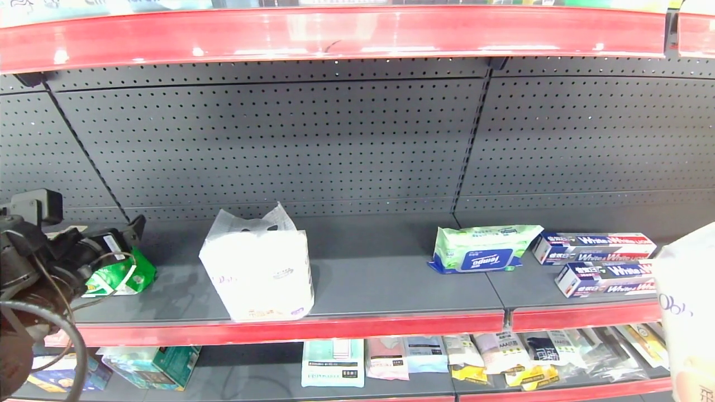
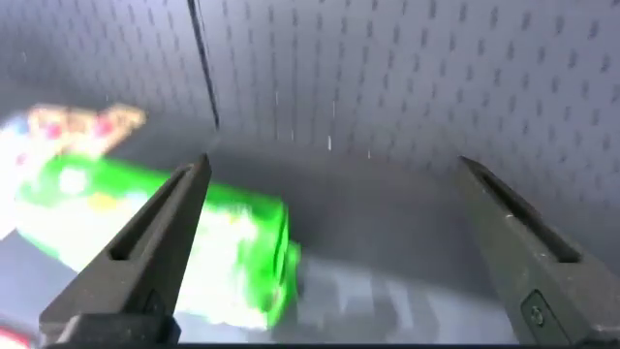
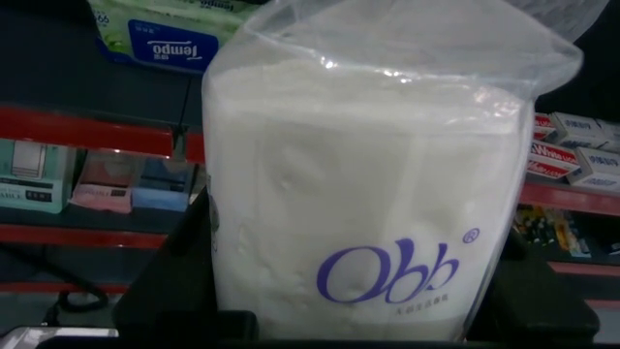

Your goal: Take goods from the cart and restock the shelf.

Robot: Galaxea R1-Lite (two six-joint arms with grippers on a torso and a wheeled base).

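The left gripper (image 2: 331, 165) is hovering with its jaws spread wide over the left end of the grey metal shelf with red front lip (image 1: 391, 268), just beside a green foil packet (image 1: 120, 276). The right gripper (image 3: 356, 233) is clamping a clear-wrapped white tissue-roll pack (image 3: 368, 165) in front of the shelf's right end.

— What sits on the grey shelf (image 1: 391, 279)?
— Green packet (image 1: 120, 277) at nine o'clock, white tissue pack (image 1: 258, 271) at seven, wipes pack (image 1: 483, 248) and two toothpaste boxes (image 1: 593, 247) at three.
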